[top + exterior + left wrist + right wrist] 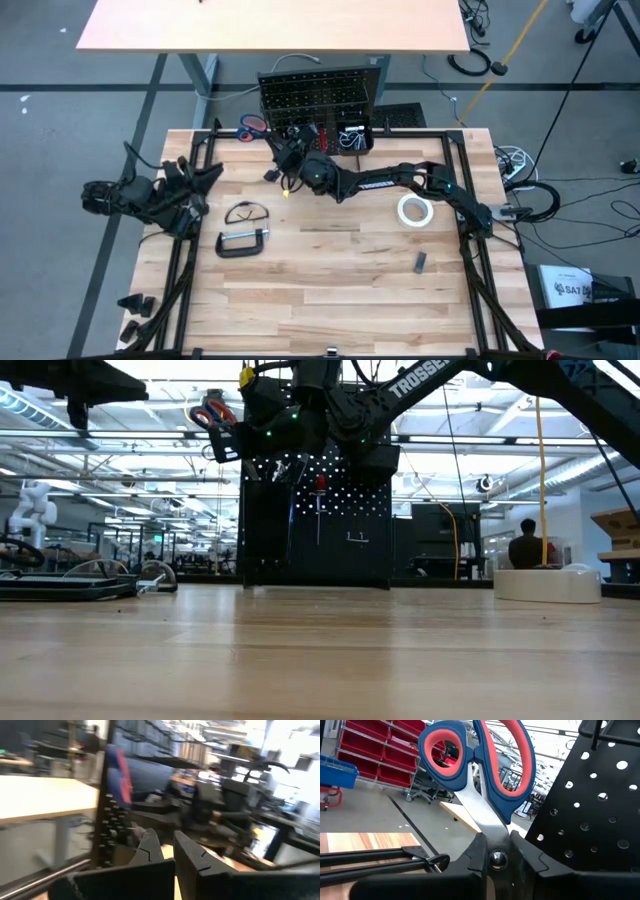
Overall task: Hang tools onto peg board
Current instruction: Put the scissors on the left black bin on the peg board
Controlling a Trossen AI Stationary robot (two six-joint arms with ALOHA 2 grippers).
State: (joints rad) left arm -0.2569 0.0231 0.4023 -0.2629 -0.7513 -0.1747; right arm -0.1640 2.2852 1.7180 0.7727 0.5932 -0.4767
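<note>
The scissors (pixel 470 755), with red and blue handle loops, are up in the air with my right gripper (pixel 496 842) shut on them. They hang just left of the upright black peg board (pixel 315 95), at its near left corner (pixel 252 126). In the low view the loops (pixel 212 415) show beside the board's upper left edge (pixel 320 520). A red-handled screwdriver (pixel 320 485) hangs on the board. My left gripper (pixel 167 850) is moving, shut and empty, at the table's left edge (pixel 190 185). My right gripper pinches the scissors at the pivot screw (pixel 496 859), one finger on each narrow edge. The fingers reach about level from the table's right toward the far left. The handle loops stick out past the fingertips, up and away, and the scissors are clear of the table.
On the table lie safety glasses (pixel 245 213), a black C-clamp (pixel 243 243), a white tape roll (pixel 414 211) and a small dark bit (pixel 421 262). Small bins (pixel 350 135) stand at the board's foot. A person sits in the room beyond the table (pixel 525 545).
</note>
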